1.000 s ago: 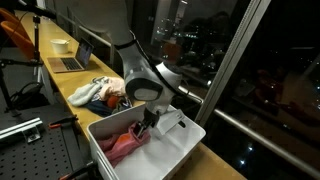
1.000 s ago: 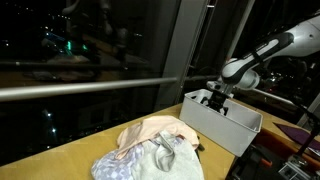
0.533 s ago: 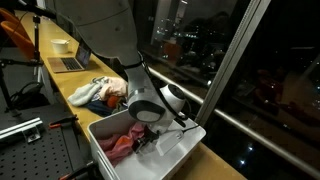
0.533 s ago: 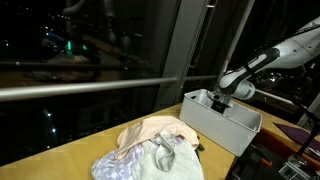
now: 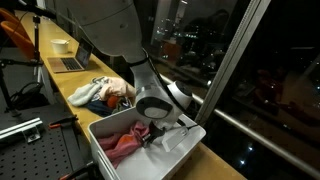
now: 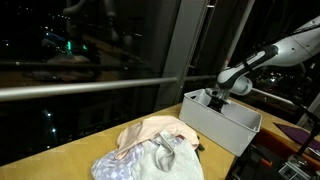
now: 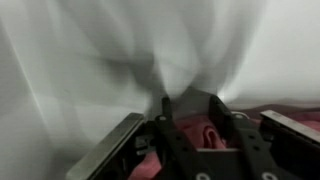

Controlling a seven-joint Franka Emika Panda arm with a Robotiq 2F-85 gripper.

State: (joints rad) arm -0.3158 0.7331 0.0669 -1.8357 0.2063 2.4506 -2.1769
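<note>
Tool (image 5: 152, 133) sits low inside the white bin (image 5: 97, 128), jaws part-closed about a raised fold of pink cloth (image 7: 130, 50) directly beneath it, firm hold not confirmable; the bin's white inner surface lies just beside, so the pinch should, in my judgement, gather pink fabric only.

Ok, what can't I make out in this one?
- Gripper, wrist view: blurred pink cloth crowds the fingers; whether it is gripped is unclear.
- Bin contents, in an exterior view: hidden by its near wall.
- Clothes pile, in an exterior view: cut off by the bottom edge.
</note>
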